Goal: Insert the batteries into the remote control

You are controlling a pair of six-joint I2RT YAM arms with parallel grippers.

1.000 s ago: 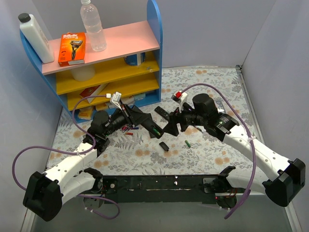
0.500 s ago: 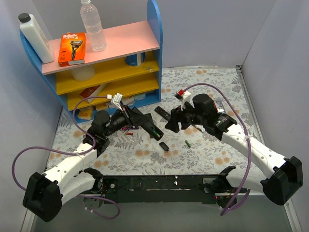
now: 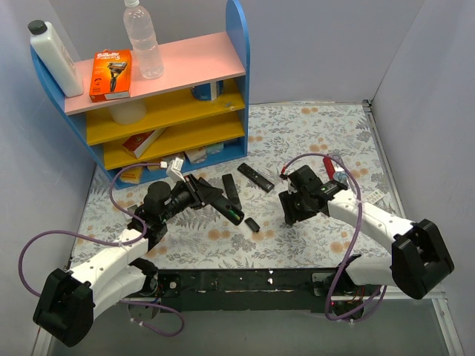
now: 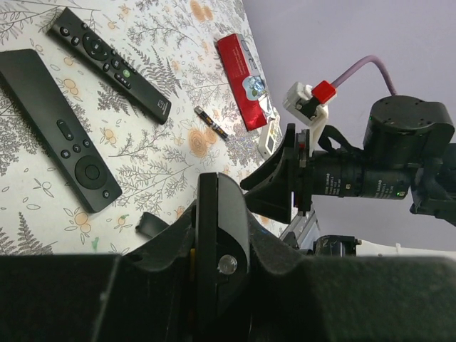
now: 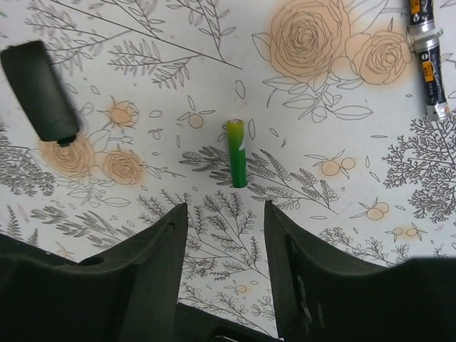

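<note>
Now that the right gripper [image 5: 224, 210] has dropped over the green battery [image 5: 237, 153], open and empty, a grab looks next; left gripper [image 3: 202, 191] stays clamped on the remote [image 3: 231, 211] nearby.

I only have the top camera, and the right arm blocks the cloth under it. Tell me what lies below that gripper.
Observer: A green battery lies flat on the cloth, just beyond the tips of the right gripper and roughly in line with the gap between them.
Operator: Report the jaws.
Observer: They stand apart with nothing between them, and neither fingertip touches the battery.
Operator: List anything else close by.
Observer: Two dark cells with orange bands lie end to end at the upper right edge of the right wrist view.
</note>
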